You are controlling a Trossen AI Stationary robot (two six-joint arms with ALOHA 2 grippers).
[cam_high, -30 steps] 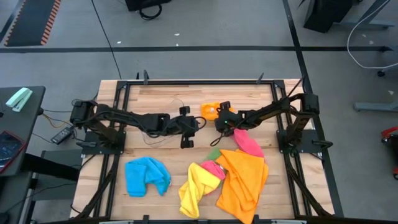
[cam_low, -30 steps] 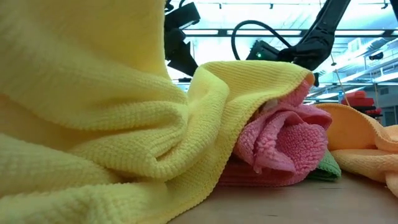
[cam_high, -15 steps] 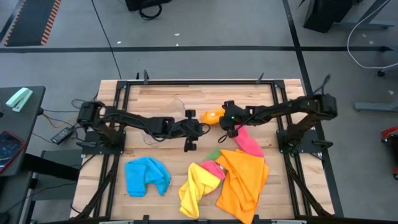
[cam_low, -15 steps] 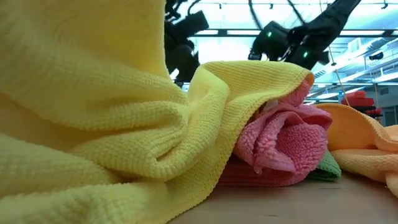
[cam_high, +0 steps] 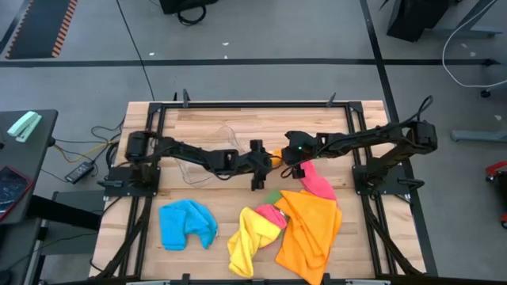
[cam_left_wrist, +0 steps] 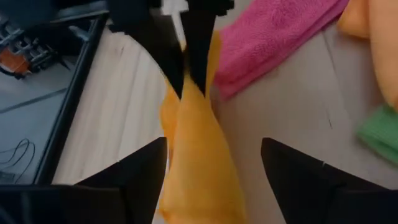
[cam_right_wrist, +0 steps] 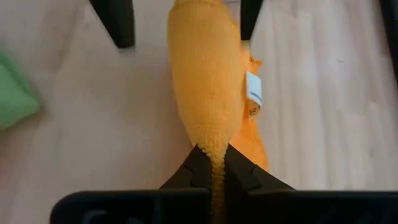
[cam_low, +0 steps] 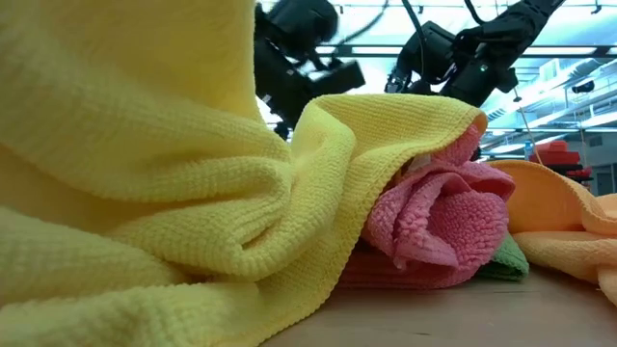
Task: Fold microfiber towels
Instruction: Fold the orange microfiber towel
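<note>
Blue towel (cam_high: 187,224) lies crumpled on the wood counter (cam_high: 198,125), front-left, well apart from the rest. Clear plastic tub (cam_high: 224,136) sits behind the L arm, faint in high view.

L claw (cam_high: 265,158) reaches to counter centre, fingers (cam_left_wrist: 140,180) spread wide either side of a small orange towel (cam_left_wrist: 196,168); nothing pinched, cloth runs btwn the fingers in L wrist view.

That small orange towel (cam_high: 276,155) hangs/stretches btwn the two claws at mid-counter. White tag (cam_right_wrist: 253,89) shows on its side in R wrist view.

R claw (cam_high: 289,159) meets it from the right, fingers pressed together, pinching the near end of the small orange towel (cam_right_wrist: 205,87); cloth comes up out of the closed tips.

Front-centre to right, the pile: yellow towel (cam_high: 248,241) bunched, touching a pink towel (cam_high: 272,214); green towel (cam_high: 273,195) peeks out just behind that; second pink towel (cam_high: 316,182) just beside R claw; big orange towel (cam_high: 310,229) spread over the pile's right side.

Low view: yellow towel (cam_low: 145,173) fills the left, draped over pink towel (cam_low: 439,226); green (cam_low: 506,260) under it, orange (cam_low: 564,222) at right.
</note>
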